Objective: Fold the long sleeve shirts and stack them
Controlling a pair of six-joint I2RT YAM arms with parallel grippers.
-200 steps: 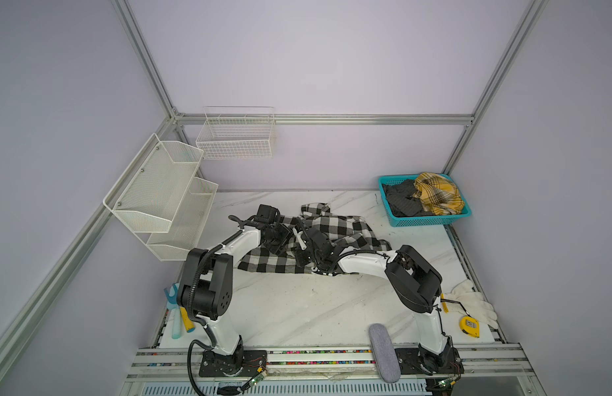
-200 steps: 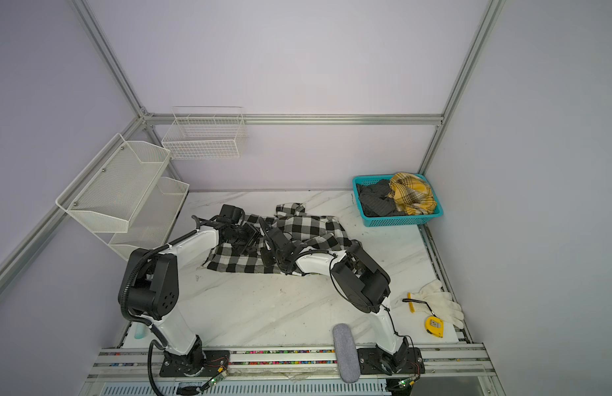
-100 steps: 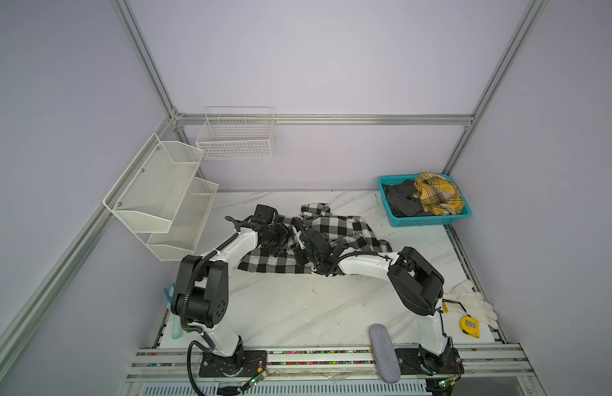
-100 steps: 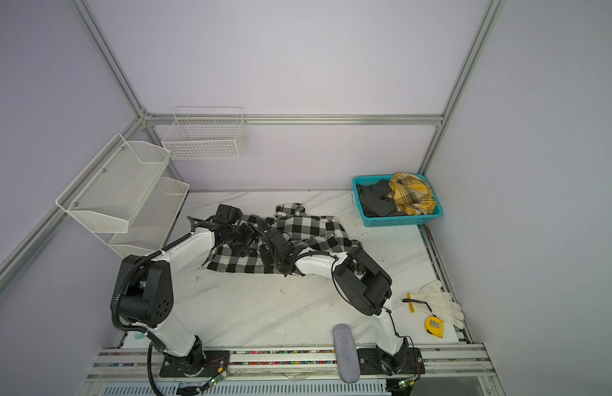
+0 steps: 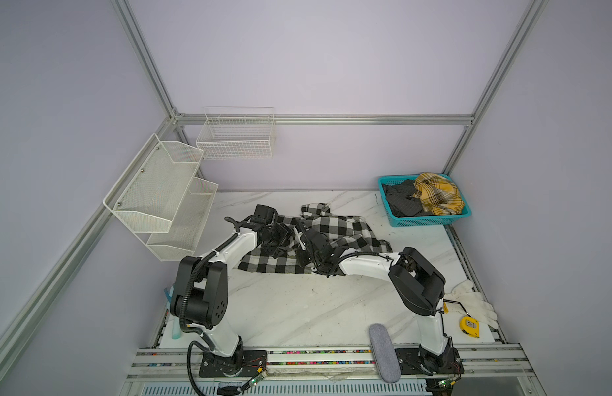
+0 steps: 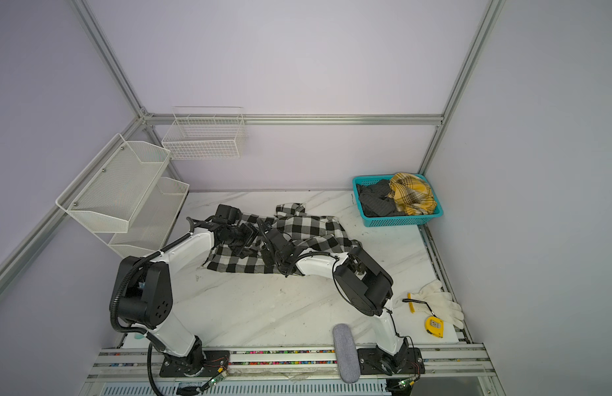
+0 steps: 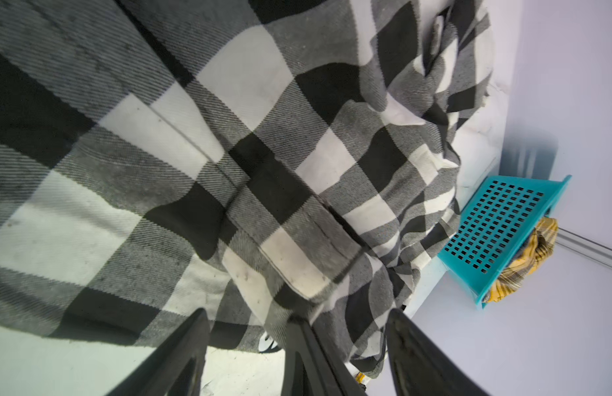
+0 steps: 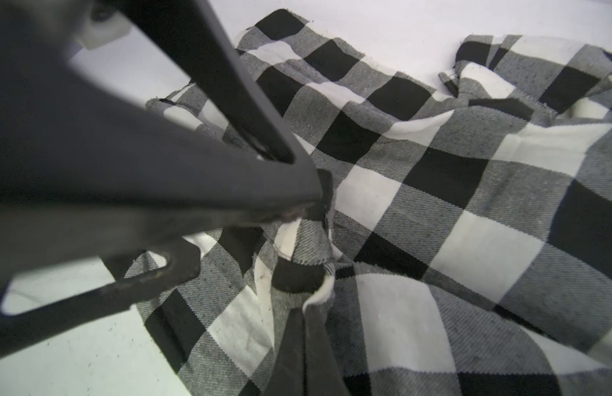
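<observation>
Both arms reach forward and inward, left gripper (image 7: pixel 296 313) spread wide, right gripper (image 8: pixel 313 308) pinched closed.

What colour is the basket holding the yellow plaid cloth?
Teal. The basket shows best in a top view.

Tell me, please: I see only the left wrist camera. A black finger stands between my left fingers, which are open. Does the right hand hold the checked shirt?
Observer: Yes. In the right wrist view the right hand is shut on a folded edge of the checked shirt.
Operator: I see only yellow cloth over the basket's rim. Is anything else inside?
Observer: In both top views a dark grey shirt lies in the teal basket, beside the yellow plaid shirt.
Operator: Is something lying near the right arm's base?
Observer: At the right edge of the table lie white gloves and a yellow tape measure.
</observation>
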